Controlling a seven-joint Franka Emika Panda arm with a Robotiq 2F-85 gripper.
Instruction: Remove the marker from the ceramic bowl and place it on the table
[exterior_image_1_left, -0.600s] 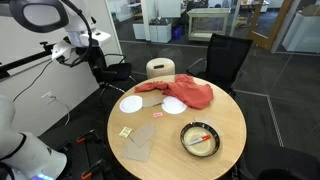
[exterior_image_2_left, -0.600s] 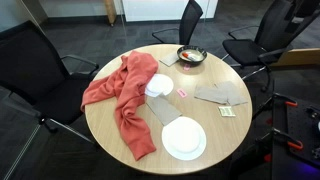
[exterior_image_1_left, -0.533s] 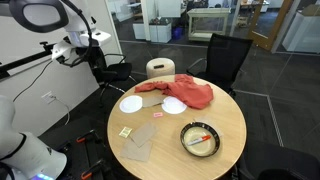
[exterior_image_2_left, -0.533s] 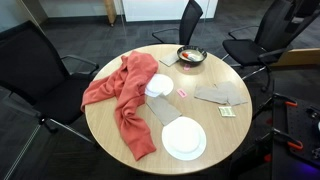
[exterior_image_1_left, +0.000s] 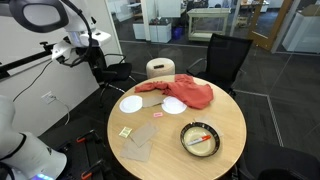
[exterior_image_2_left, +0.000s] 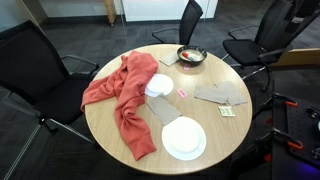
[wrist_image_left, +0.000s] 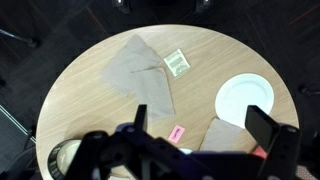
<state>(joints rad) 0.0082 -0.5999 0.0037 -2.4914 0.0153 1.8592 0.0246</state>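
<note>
While the jaws are seen spread and empty, they are best lowered astride the marker inside the ceramic bowl.

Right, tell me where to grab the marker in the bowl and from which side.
Grip the marker at its middle, coming straight down from above: it lies roughly flat in the ceramic bowl, whose rim would likely block a sideways approach. Close across its thin width.
</note>
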